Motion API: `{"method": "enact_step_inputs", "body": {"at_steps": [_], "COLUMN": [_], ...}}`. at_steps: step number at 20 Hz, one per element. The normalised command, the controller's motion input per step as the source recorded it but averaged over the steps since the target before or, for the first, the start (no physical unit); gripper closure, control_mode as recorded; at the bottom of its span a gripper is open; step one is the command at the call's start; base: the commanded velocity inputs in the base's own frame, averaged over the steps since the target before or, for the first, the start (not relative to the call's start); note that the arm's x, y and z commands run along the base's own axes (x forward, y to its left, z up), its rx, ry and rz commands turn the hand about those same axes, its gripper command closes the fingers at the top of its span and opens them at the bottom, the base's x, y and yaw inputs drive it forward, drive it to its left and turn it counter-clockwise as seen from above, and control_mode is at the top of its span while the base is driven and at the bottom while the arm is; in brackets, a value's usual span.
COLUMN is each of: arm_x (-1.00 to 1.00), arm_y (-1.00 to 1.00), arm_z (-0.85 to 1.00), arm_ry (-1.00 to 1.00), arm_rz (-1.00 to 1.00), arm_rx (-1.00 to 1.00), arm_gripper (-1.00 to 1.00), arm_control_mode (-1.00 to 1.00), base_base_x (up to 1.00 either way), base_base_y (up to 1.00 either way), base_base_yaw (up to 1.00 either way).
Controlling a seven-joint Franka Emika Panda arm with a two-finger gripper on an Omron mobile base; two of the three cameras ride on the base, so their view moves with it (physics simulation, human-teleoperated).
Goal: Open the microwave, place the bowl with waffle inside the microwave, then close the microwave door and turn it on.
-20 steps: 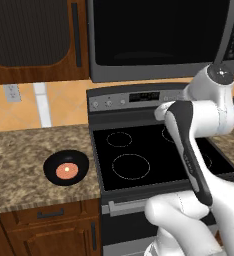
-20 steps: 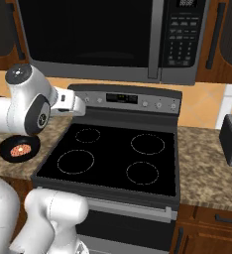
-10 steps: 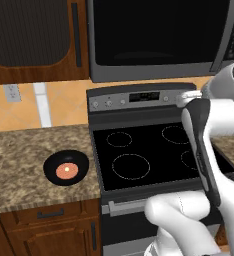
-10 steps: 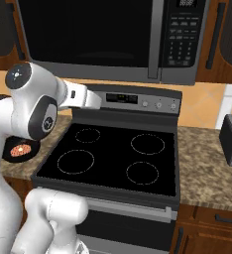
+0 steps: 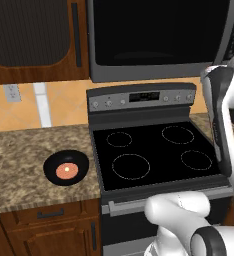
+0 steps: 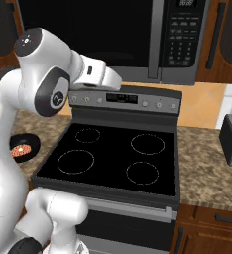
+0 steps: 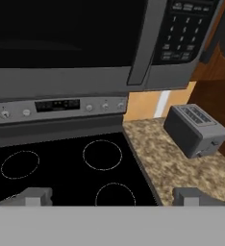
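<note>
Above the stove (image 5: 154, 155), the microwave (image 6: 138, 39) is hanging with its microwave door (image 5: 156, 37) shut; its long grey handle (image 7: 141, 45) is showing at 12 o'clock in the hand view. Down on the speckled table (image 5: 19, 165), the bowl with waffle (image 5: 66, 168) is sitting at 9 o'clock from the stove, well apart from the arm. The gripper (image 7: 112, 196) is hanging over the burners with its jaws spread wide and holding nothing. A grey toaster (image 7: 195, 129) is standing at 3 o'clock.
</note>
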Motion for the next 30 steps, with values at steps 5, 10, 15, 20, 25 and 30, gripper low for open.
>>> {"method": "enact_step_inputs", "body": {"at_steps": [5,10,15,20,25,30], "arm_x": [0.00,0.17,0.41,0.56,0.63,0.63], "arm_y": [-0.57,-0.45,-0.34,-0.19,-0.01,-0.03], "arm_z": [0.15,0.00,0.00,0.00,0.00,0.00], "arm_ry": [0.00,-0.11,-0.10,-0.11,-0.07,-0.02], "arm_rz": [0.00,-0.01,-0.04,-0.03,0.00,0.00], "arm_rx": [0.06,0.06,0.01,0.00,0.00,0.00], "arm_gripper": [-1.00,-1.00,-1.00,-1.00,-1.00,-1.00], "arm_control_mode": [-1.00,-1.00,-1.00,-1.00,-1.00,-1.00], "base_base_x": [0.00,0.00,0.00,0.00,0.00,0.00], "base_base_y": [0.00,0.00,0.00,0.00,0.00,0.00], "base_base_yaw": [0.00,0.00,0.00,0.00,0.00,0.00]}}
